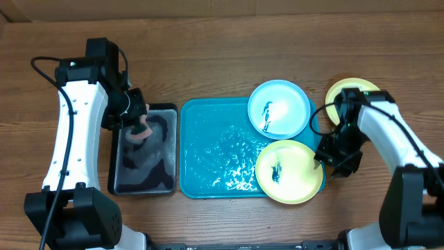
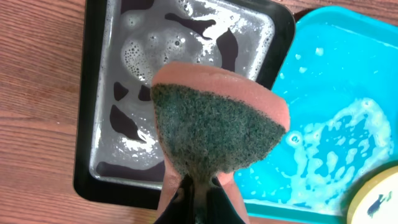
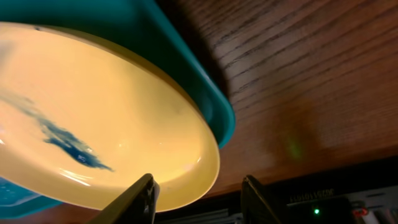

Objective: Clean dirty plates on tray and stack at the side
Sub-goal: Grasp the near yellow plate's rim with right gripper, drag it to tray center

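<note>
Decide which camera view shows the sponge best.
Left wrist: the sponge fills the middle of the frame, green scouring face showing. Overhead shows only a small pinkish bit over the black tray. Right wrist misses it.

a brown wooden table (image 1: 222,42) is lying under everything, its grain running from left to right. a small black rectangular tray (image 2: 81,155) is sitting on it, toward the left side. the tray is holding a shallow layer of grey soapy water (image 2: 143,50), with bubbles gathering near one end and dark patches of the bottom showing through. a sponge (image 2: 214,134), salmon pink with a rough dark green scrubbing face, is hanging above this tray, pinched narrow at its middle.
</note>
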Robot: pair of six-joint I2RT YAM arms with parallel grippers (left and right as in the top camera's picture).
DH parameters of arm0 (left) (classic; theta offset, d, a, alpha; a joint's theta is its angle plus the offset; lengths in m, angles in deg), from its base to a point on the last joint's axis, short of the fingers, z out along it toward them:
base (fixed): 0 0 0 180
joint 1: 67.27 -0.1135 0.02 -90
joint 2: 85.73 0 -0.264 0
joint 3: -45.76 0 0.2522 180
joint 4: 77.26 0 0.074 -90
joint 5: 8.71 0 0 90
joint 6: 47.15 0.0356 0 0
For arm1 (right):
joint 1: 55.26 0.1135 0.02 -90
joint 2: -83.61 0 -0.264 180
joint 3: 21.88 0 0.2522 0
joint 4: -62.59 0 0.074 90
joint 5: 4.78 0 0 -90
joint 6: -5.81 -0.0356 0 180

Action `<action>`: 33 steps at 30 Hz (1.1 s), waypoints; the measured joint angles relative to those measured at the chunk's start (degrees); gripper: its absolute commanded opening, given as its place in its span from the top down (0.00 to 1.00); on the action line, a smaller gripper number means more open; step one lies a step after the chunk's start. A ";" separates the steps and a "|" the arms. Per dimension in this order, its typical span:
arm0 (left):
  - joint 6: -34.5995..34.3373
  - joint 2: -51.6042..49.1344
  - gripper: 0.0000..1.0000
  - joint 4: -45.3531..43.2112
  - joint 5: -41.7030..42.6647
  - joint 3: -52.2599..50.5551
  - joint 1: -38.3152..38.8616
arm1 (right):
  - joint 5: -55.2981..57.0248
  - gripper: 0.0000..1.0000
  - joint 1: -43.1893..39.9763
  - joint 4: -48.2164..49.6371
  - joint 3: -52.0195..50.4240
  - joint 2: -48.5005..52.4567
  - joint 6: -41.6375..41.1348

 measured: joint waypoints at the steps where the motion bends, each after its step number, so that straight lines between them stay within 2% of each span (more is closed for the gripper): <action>1: 0.00 0.00 0.96 -0.17 0.02 0.00 0.00 | 0.13 0.54 0.00 1.18 -2.45 -1.42 -0.83; 10: 0.00 0.00 0.96 -0.76 0.04 0.00 0.00 | -1.18 0.53 0.02 11.58 -13.81 -2.36 -2.14; 16: 0.00 0.00 0.96 -0.83 0.02 0.00 0.00 | -1.79 0.57 0.02 14.56 -14.69 -2.40 -2.43; 23: 0.00 0.00 0.96 -1.25 0.66 0.02 0.00 | -1.16 0.78 0.07 14.84 -14.69 -2.40 -1.27; 26: 0.00 0.00 0.96 -1.55 0.68 0.00 0.00 | -0.79 0.84 0.79 14.51 -14.69 -2.40 -0.70; 33: 0.00 0.00 0.96 -1.68 1.05 0.00 0.00 | 0.15 0.84 5.77 14.38 -13.57 -2.40 0.02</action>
